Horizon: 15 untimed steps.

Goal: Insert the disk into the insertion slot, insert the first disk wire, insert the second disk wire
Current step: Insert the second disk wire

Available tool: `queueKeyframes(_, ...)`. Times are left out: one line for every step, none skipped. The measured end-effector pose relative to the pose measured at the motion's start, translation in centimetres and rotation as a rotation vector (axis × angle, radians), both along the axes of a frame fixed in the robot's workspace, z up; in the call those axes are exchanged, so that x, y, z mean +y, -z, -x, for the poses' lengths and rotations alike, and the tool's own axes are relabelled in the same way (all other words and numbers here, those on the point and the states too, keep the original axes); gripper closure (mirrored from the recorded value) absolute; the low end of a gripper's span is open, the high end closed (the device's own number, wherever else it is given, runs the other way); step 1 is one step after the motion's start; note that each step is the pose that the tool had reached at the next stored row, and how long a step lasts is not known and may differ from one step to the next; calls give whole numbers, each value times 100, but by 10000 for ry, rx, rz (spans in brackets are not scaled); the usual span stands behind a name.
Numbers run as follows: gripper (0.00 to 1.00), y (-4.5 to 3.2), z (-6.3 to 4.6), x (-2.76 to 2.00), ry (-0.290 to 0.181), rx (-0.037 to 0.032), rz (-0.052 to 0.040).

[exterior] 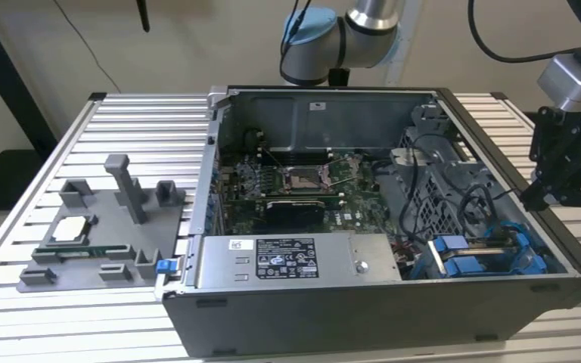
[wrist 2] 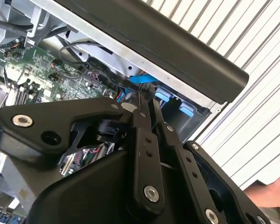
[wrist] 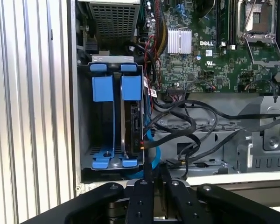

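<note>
While your computer case (exterior: 371, 302) sits on the ribbed metal counter (exterior: 139, 121), its white label (exterior: 285, 259) faces up; your gripper (wrist: 154, 179) is pinched narrow.

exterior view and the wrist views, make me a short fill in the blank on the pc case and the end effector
1. In the exterior view, the computer case lies with its side panel ____, so the motherboard shows.
2. In both wrist views, the fingers of the end effector are pressed ____.
3. The drive carriers in the bay are coloured ____.
4. In the exterior view, the grey fixture sits on the slatted table to the case's ____.

Missing words: off; together; blue; left
</note>
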State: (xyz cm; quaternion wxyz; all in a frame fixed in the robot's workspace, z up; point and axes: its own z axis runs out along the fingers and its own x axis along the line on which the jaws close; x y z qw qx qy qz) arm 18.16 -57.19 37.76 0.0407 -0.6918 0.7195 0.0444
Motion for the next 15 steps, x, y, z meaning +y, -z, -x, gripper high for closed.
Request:
queueKeyframes(100, 1, 0, 0, 0, 0, -3)
queueKeyframes(100, 1, 0, 0, 0, 0, -9)
queueKeyframes(100, 0, 0, 0, -1, 0, -13)
queueKeyframes(100, -5, 3, -1, 0, -1, -13)
queueKeyframes(100, -12, 10, -1, 3, -1, -15)
queueKeyframes(100, -23, 22, 0, 6, 0, -20)
queueKeyframes(100, -36, 39, 0, 10, 0, -27)
queueKeyframes(100, -48, 57, -1, 15, 0, -37)
queueKeyframes(100, -59, 78, 0, 19, 0, -48)
queueKeyframes(100, -67, 100, 0, 25, 0, -61)
queueKeyframes(100, -73, 122, 0, 30, 0, -66)
queueKeyframes(100, -77, 144, 1, 34, 0, -69)
queueKeyframes(100, -81, 168, 2, 40, 0, -69)
queueKeyframes(100, -81, 188, 3, 44, 0, -70)
queueKeyframes(100, -82, 212, 6, 48, 1, -70)
